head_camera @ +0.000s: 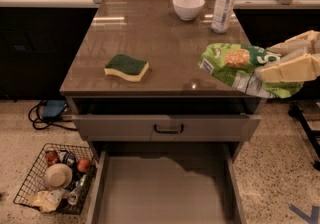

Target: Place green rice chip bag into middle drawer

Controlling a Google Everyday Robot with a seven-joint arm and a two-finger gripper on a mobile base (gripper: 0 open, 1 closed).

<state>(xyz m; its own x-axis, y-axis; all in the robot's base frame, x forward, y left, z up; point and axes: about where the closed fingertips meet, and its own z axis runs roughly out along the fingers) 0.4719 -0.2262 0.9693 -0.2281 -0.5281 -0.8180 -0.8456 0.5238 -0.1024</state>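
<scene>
My end effector [267, 62] was clenched on the green rice chip bag [229, 61], holding it aloft over the table's [150, 33] right front corner, the middle drawer [165, 188] standing open below.

We see the cream-coloured claw [264, 62] at the right edge of the worktop [150, 33], clamped on the bright green bag [232, 63], which carries white lettering and a picture of tan-orange chips. The worktop is glossy brown. On it are a sponge [126, 67], dark green over yellow, a white bowl [188, 6] and a clear bottle [223, 3] with a white cap. The open drawer [165, 193] is plain grey; the drawer front [125, 128] above it is grey with a black handle [168, 129]. The floor [280, 158] is speckled beige.
</scene>
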